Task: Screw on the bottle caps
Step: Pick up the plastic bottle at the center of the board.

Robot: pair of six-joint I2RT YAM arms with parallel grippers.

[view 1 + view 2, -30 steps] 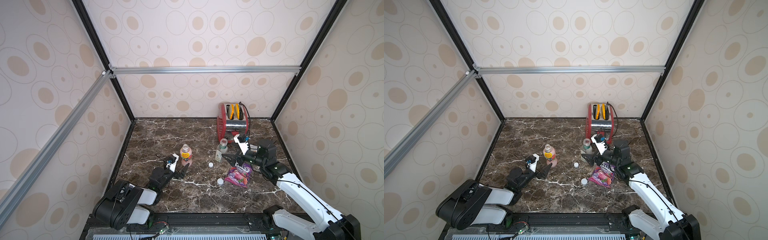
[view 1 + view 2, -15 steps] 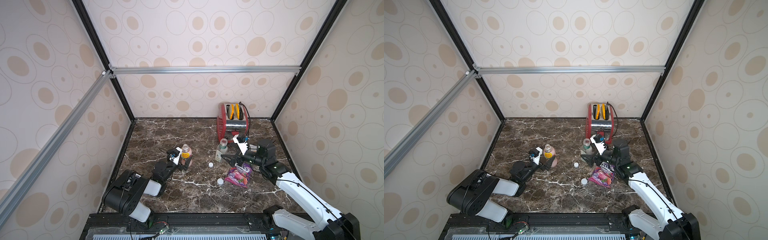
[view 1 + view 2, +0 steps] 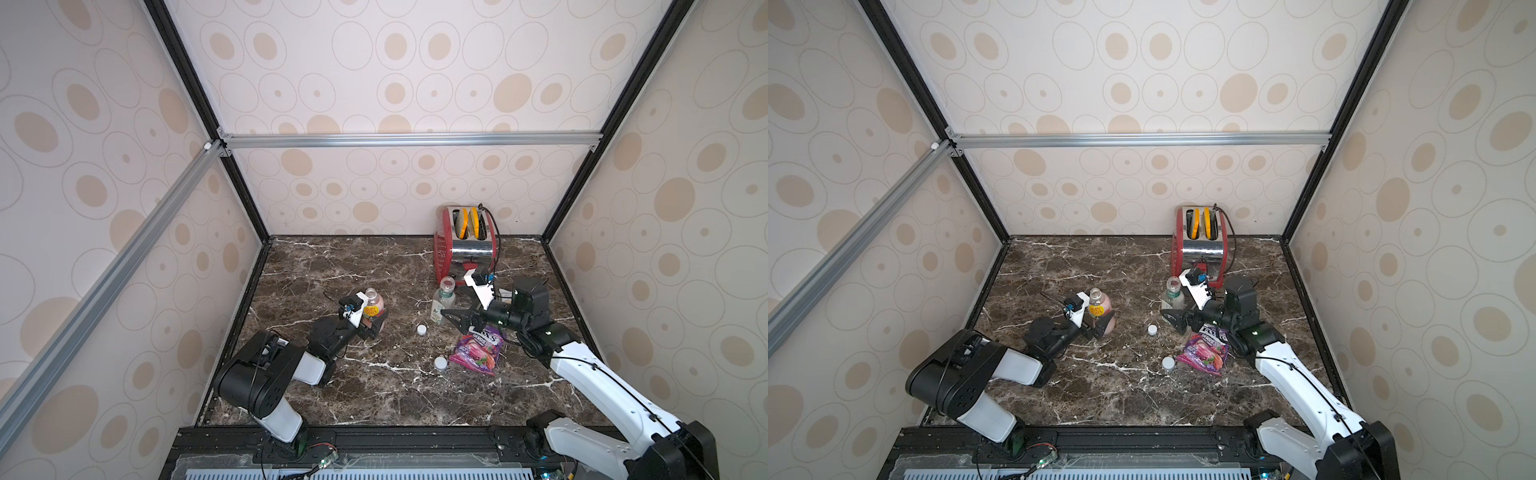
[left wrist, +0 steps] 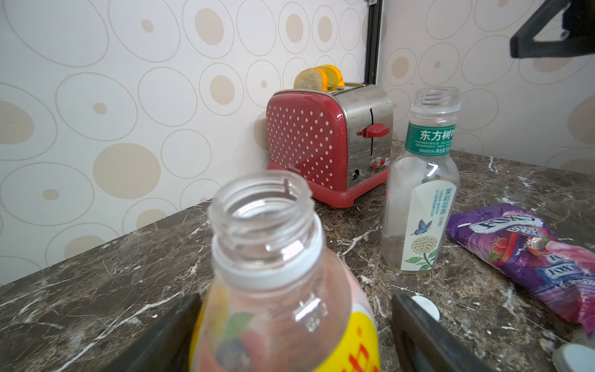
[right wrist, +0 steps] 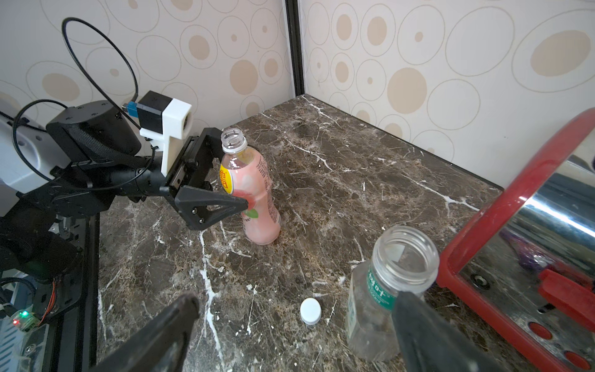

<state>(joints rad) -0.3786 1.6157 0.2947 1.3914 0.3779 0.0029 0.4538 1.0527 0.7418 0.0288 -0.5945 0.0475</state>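
Marble table (image 3: 374,399) | left jaws had moved astride pink bottle (image 3: 375,307), apart, not yet clamped | right jaws wide apart beside clear bottle (image 3: 443,300) | caps (image 3: 422,329) loose; capping not begun

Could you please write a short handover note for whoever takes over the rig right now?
Left gripper: open, jaws straddling the upright pink bottle; a gap shows at one finger, so no firm grip yet.
Right gripper: open and empty, raised beside the clear bottle.
Caps: both loose on the table. One cap lies between the bottles, the second cap beside the candy bag.
Done: nothing yet; both necks are open.
Left: pick up each cap, steady its bottle, screw it on.
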